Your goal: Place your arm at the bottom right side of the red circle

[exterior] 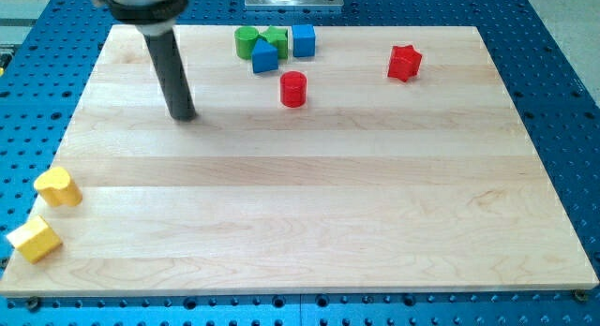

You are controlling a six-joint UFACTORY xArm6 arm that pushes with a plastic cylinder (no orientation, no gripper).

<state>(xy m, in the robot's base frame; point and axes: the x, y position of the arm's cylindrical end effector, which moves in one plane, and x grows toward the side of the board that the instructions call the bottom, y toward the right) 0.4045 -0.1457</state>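
Observation:
The red circle block [293,88] is a short red cylinder standing on the wooden board [309,204], near the view's top, a little left of centre. My tip [184,115] rests on the board well to the view's left of it and slightly lower, with bare board between them. The dark rod rises from the tip toward the view's top left corner.
A cluster sits just above the red circle: a green cylinder [246,42], a green block [276,38], a blue triangular block [265,57] and a blue cube [303,40]. A red star [404,63] lies at the top right. Two yellow blocks [58,186] [35,239] sit at the board's left edge.

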